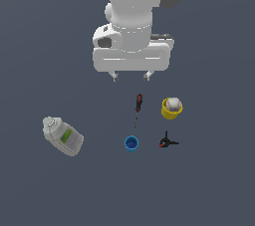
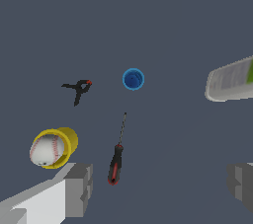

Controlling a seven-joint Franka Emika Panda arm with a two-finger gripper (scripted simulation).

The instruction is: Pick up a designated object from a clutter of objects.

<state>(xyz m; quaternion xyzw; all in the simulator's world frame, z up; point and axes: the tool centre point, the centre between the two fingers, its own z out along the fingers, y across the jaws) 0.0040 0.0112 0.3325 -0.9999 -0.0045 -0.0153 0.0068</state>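
blue cup (image 1: 131, 143) stood upright, mouth up, between clamp (image 1: 168, 142) and bottle (image 1: 63, 136), beyond screwdriver (image 1: 139, 103) tip | gripper (image 1: 131, 76) hung high, jaws spread wide, empty | advice: centre over the cup, descend straight, straddle rim, avoid screwdriver

White arm, grey-tipped end effector (image 1: 131, 76)

Gripper (image 2: 159, 186) fingers (image 2: 79, 188) wide apart, nothing between them. Blue cup (image 2: 133, 79) upright, mouth open to camera, standing alone. Black clamp (image 2: 78, 89) near it. Screwdriver (image 2: 117, 156) lying flat, tip toward blue cup, not touching. Yellow cup (image 2: 59, 145) holds baseball (image 2: 46, 150). Bottle (image 2: 231, 81) partly cut off at frame edge, green label showing.
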